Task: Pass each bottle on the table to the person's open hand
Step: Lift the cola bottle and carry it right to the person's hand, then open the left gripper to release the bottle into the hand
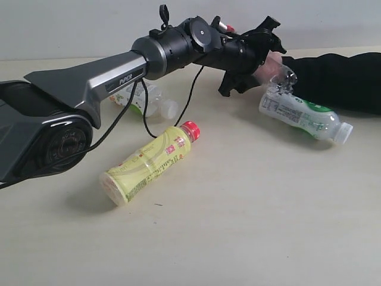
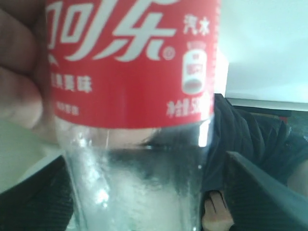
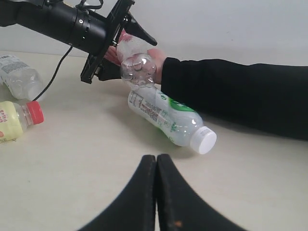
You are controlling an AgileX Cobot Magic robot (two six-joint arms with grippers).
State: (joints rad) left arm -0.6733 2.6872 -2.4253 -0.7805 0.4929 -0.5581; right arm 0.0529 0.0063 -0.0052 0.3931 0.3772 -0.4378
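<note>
My left gripper (image 1: 253,56) reaches across to the far right, its jaws spread round the clear bottle (image 1: 284,77) with the red label (image 2: 134,72). One finger touches the bottle. A thin gap shows beside the other finger (image 2: 260,192). The person's open hand (image 1: 275,62) has its fingers (image 2: 19,86) round that bottle. A yellow bottle (image 1: 149,164) with a red cap lies mid-table. One white-green bottle (image 1: 300,113) lies just below the hand, another (image 1: 152,101) behind my left arm. My right gripper (image 3: 156,159) is shut and empty, high over the table (image 1: 250,208).
The person's black-sleeved forearm (image 1: 339,77) lies along the far right of the table. My left arm's grey link (image 1: 89,83) and its black cable (image 1: 143,116) cross above the yellow bottle and the far white-green bottle. A pale wall (image 1: 89,24) runs behind the table.
</note>
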